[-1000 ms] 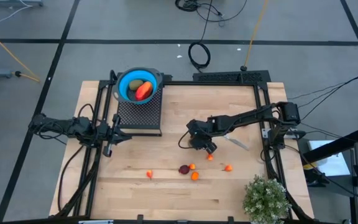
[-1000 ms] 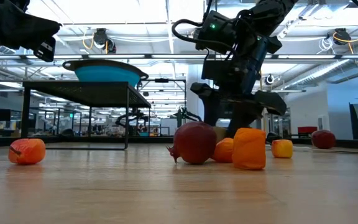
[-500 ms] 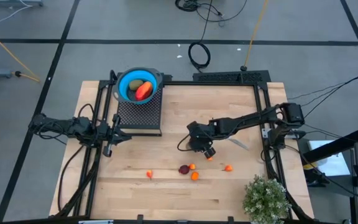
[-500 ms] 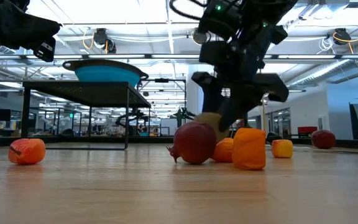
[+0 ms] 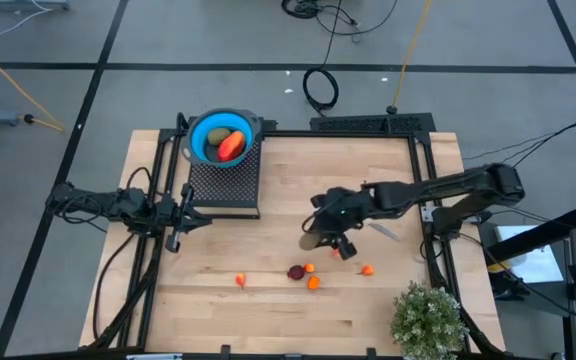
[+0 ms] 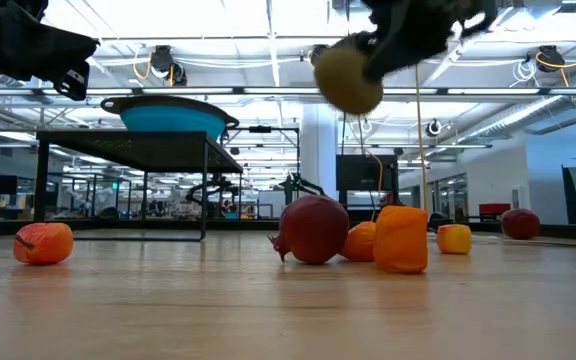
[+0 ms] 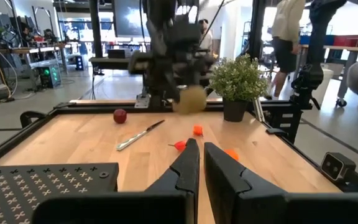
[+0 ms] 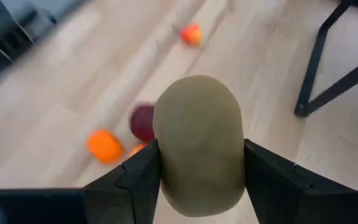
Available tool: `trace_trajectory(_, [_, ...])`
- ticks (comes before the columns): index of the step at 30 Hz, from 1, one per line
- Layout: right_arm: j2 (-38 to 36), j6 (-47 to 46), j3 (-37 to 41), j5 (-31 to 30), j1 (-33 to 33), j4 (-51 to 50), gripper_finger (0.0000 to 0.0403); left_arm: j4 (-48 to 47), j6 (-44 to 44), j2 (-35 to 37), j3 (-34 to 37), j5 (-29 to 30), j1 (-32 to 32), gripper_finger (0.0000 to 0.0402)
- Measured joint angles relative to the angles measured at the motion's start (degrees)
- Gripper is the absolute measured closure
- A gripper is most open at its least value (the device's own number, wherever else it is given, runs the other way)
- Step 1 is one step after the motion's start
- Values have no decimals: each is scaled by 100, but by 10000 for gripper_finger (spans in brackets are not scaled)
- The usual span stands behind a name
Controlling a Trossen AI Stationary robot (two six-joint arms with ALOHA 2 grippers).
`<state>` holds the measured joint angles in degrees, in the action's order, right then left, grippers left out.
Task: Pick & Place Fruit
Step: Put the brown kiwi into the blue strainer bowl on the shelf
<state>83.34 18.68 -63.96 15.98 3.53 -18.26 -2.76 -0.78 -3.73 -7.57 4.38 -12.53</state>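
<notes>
Since a second ago your right arm has lifted off the desk (image 5: 218, 300) and now carries a brownish-green oval fruit (image 8: 199, 144) in the air, above the loose pieces. That fruit sits squarely between the right gripper (image 8: 201, 171) fingers, which are clamped on its two sides; from above you see it at the tip of the arm near the middle of the desk (image 5: 311, 240), and from desk level it hangs high (image 6: 347, 75). Below it a dark red fruit (image 6: 313, 230) lies touching small orange pieces (image 6: 401, 239), with a few more pieces apart. A red-orange fruit (image 5: 231, 146) and another green one rest in the blue bowl (image 5: 200, 128). Your left gripper (image 7: 196, 163) waits at the desk's left edge, fingers together and empty.
</notes>
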Motion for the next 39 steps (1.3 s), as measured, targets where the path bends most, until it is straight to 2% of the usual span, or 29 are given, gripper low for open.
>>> trace_trajectory(8, [-762, -613, 0, 1099, 2, 32, 213, -51, -56, -2, 0, 0, 2, 376])
trace_trajectory(17, [-1175, -610, 31, 3182, 2, 175, 212, -51, -92, -2, 0, 0, 0, 376])
trace_trajectory(23, [-1381, -303, 499, 4263, 9, 1158, 207, -62, -101, -2, 0, 0, 1, 376])
trace_trajectory(28, [-1630, -344, 1041, 4261, 9, 1880, 209, -62, -101, -2, 0, 0, 0, 376])
trace_trajectory(39, [-2189, -1465, 2033, 4258, 11, 3871, 207, -51, -108, -2, 0, 0, 2, 376])
